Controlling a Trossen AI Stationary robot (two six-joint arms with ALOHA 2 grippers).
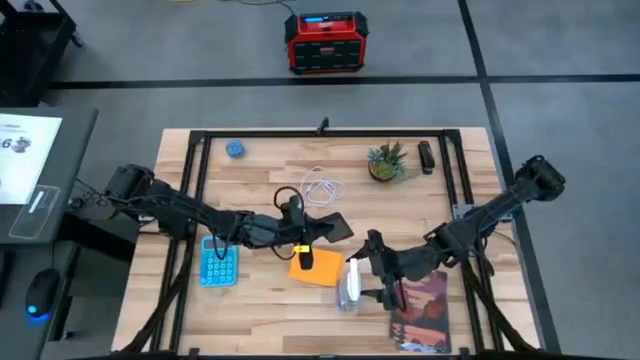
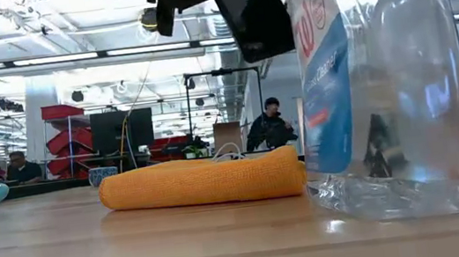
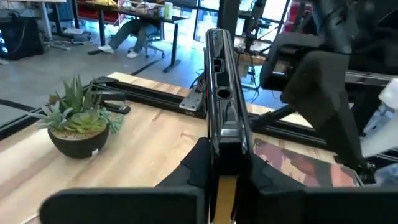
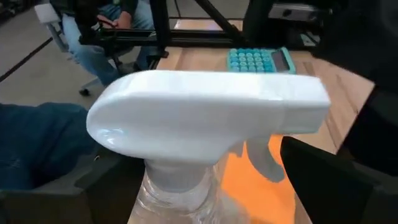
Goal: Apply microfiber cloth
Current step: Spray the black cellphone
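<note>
Holding the smartphone (image 3: 222, 106) edge-up, your left gripper (image 1: 303, 232) has its fingers pinched on it, with the microfiber cloth (image 1: 316, 266) lying folded on the bench just below them. Your right gripper (image 1: 372, 278) sits at the spray bottle (image 1: 350, 284); its finger state cannot be told. Risk: the thin phone could slip if the wipe presses sideways.

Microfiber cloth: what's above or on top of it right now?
Nothing rests on the microfiber cloth. The left gripper holds the black smartphone raised above it; the cloth's underside is hidden.
</note>
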